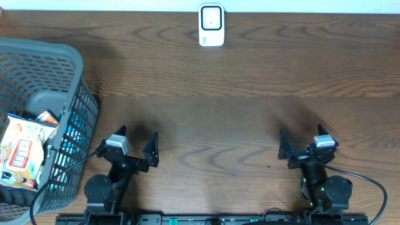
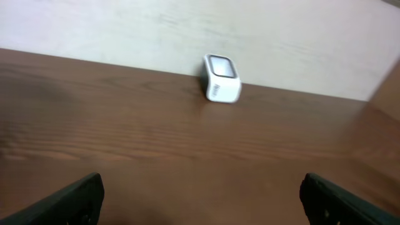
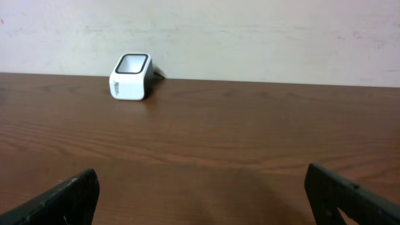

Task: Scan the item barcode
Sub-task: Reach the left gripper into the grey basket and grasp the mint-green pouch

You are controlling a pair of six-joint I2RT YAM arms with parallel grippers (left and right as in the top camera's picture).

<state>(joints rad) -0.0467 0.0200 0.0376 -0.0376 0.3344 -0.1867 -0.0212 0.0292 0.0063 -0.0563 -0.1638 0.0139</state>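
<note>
A white barcode scanner (image 1: 211, 25) with a dark window stands at the table's far edge, centre; it also shows in the left wrist view as the scanner (image 2: 221, 78) and in the right wrist view as the scanner (image 3: 131, 76). A snack packet (image 1: 24, 153), the item, lies in the grey basket (image 1: 47, 69) at the left. My left gripper (image 1: 134, 145) is open near the front edge, just right of the basket, nothing between its fingers (image 2: 78, 199). My right gripper (image 1: 303, 144) is open at the front right, fingers (image 3: 65, 200) wide apart over bare wood.
The grey mesh basket takes up the table's left side and holds a second packet (image 1: 47, 117) behind the first. A dark cable (image 1: 369, 181) loops by the right arm's base. A pale wall runs behind the table's far edge.
</note>
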